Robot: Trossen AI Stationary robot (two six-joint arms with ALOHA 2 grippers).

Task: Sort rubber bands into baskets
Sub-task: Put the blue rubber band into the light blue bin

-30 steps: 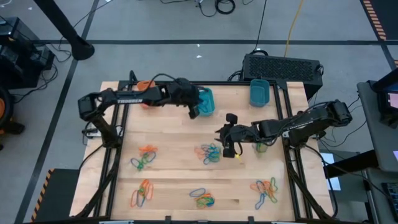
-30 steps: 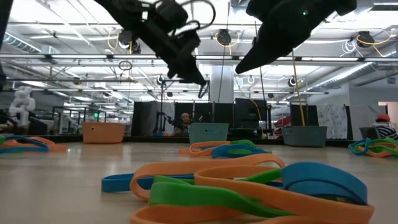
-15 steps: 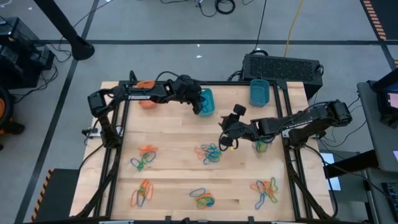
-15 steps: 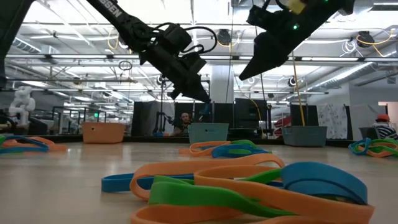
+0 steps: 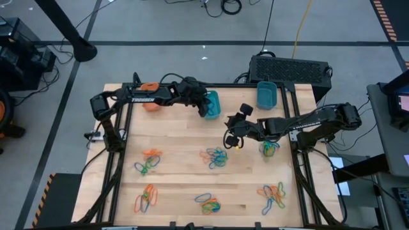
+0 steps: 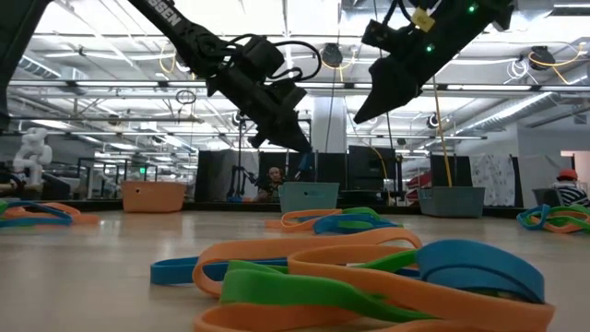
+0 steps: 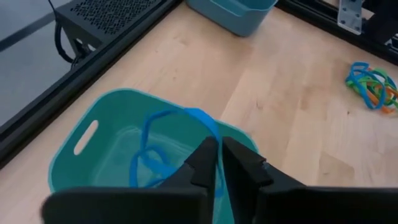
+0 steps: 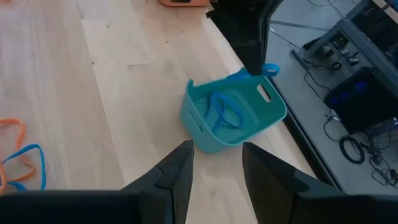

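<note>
I see open bench (image 5: 179,137) between the far baskets and the band piles. The left gripper (image 5: 204,110) blocks the middle teal basket (image 5: 211,104); the right gripper (image 5: 234,137) hangs over the centre.

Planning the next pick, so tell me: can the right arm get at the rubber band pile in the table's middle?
Probably yes. The right gripper hangs open just beside the middle pile, with only bare table between; the left gripper is off at the teal basket.

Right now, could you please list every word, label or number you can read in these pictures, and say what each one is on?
"TROSSEN": white lettering on the left arm, clearest in the high view.
"SSEN": the end of that same marking, on the left arm in the low view.
Nothing else is readable; the baskets show no lettering.
</note>
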